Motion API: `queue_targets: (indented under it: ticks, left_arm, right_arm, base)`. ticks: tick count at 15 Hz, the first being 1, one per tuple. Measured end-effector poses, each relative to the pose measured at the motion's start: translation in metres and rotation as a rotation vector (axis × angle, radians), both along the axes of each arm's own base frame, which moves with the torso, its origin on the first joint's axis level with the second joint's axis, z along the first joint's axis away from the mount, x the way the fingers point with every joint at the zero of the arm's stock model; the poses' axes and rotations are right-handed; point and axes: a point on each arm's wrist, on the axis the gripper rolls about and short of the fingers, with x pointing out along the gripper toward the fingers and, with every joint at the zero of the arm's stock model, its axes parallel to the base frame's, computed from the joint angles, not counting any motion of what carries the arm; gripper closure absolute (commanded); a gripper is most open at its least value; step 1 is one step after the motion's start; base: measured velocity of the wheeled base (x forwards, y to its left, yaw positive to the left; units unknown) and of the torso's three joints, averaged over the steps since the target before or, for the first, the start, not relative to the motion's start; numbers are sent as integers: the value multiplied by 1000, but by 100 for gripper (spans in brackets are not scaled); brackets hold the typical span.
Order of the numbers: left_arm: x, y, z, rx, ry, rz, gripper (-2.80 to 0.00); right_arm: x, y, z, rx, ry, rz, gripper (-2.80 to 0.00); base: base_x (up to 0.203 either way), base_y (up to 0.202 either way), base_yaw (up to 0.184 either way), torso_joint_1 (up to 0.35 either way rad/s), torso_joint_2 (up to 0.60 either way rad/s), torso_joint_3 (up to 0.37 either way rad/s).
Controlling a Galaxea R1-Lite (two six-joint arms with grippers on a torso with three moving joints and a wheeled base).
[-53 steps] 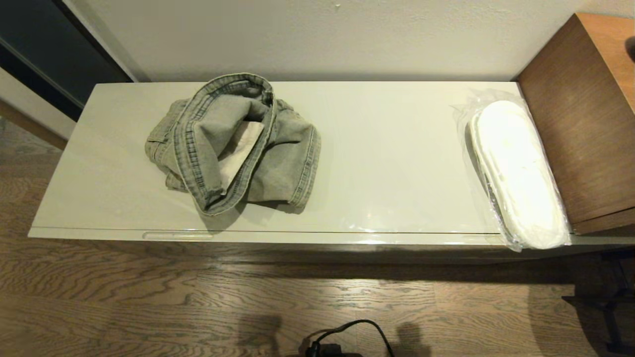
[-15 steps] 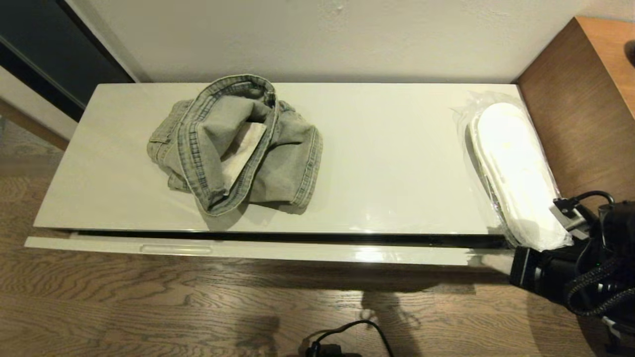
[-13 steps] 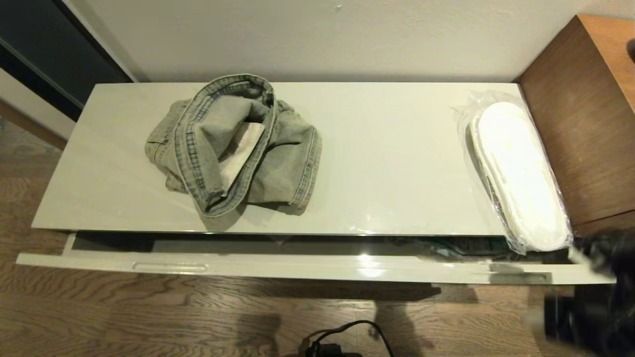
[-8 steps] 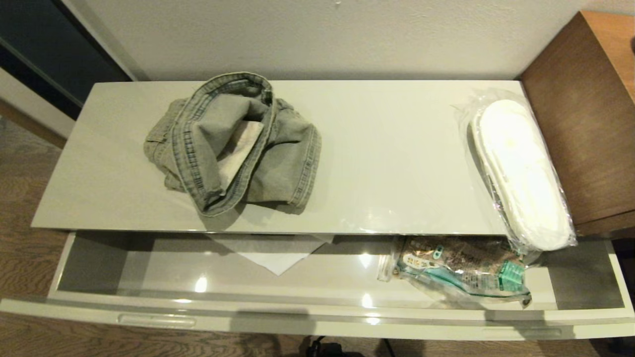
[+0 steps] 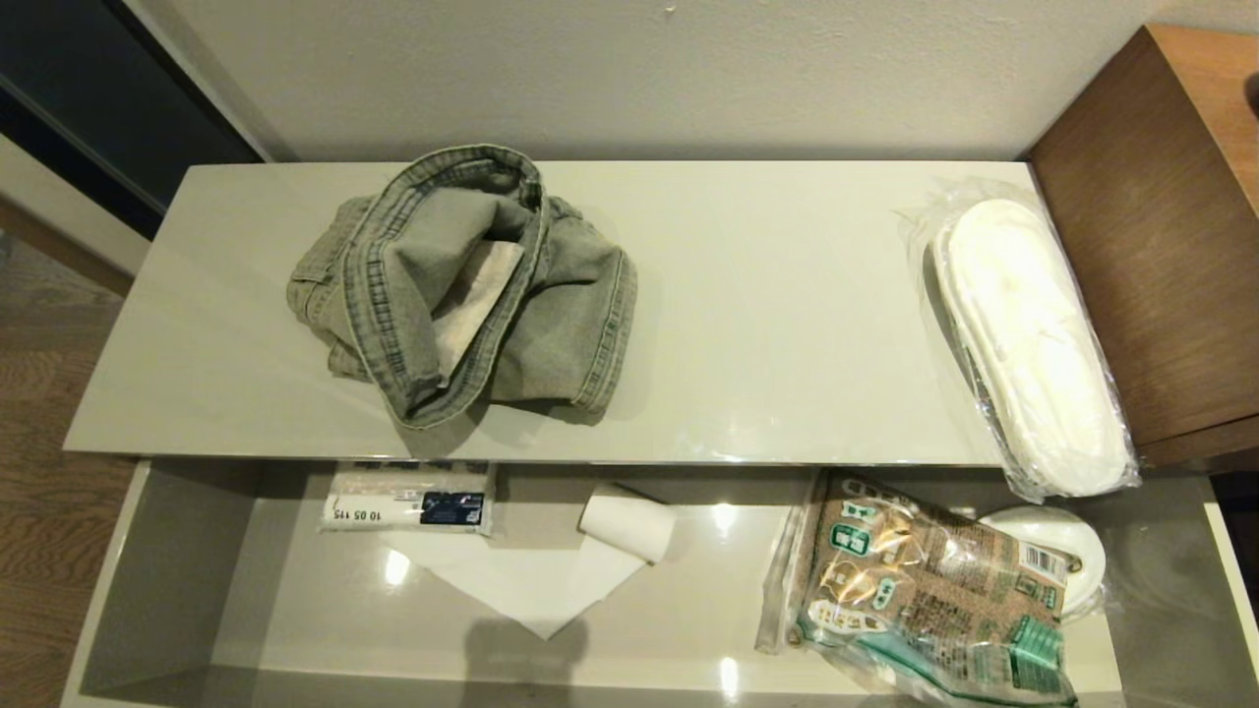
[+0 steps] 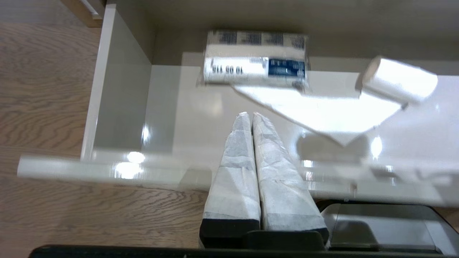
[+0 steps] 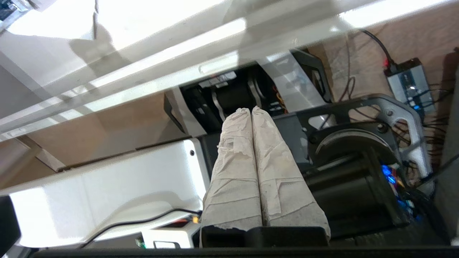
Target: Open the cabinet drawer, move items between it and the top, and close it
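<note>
The drawer (image 5: 177, 551) now stands pulled far out toward six o'clock in the head view; half a second ago only a narrower strip of its floor showed, and a few seconds ago it was shut flush under the top (image 5: 767, 324). Newly in sight inside it are a white packet with dark print (image 5: 408, 499) at about seven o'clock, a small paper roll (image 5: 627, 522) lying on a white sheet (image 5: 511, 580) near six, and a white oval dish (image 5: 1057, 551) tucked behind the brown packet with green labels (image 5: 925, 600) at about five. The grey-green denim garment (image 5: 462, 285), crumpled with its stitched seams up, lies on the top at about ten o'clock, unmoved; the wrapped white slippers (image 5: 1028, 344) lie at three o'clock, hard by the wooden desk (image 5: 1151, 236), their near end overhanging the top's front edge above the drawer. The drawer's left end, between its side wall and the white packet, is bare floor, as is the middle stretch of the top between garment and slippers. The left gripper (image 6: 250, 116) hangs over the drawer's front rim, fingers (image 6: 236, 157) pressed together and empty; the right gripper (image 7: 251, 111), likewise clenched on nothing, points at the robot's own base below the drawer front.
</note>
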Motion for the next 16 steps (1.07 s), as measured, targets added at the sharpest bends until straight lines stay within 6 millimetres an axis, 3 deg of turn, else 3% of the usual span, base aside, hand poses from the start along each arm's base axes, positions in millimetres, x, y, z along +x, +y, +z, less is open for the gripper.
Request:
queue_targets:
  ticks: [4,16]
  left_arm:
    - [0,0,0,0,0,0,0]
    - [0,0,0,0,0,0,0]
  right_arm:
    - [4,-1,5,-30,-100,-59,0]
    - [-2,-2,-3,-68,-85,6,0]
  base:
    - [0,0,0,0,0,0]
    - [0,0,0,0,0,0]
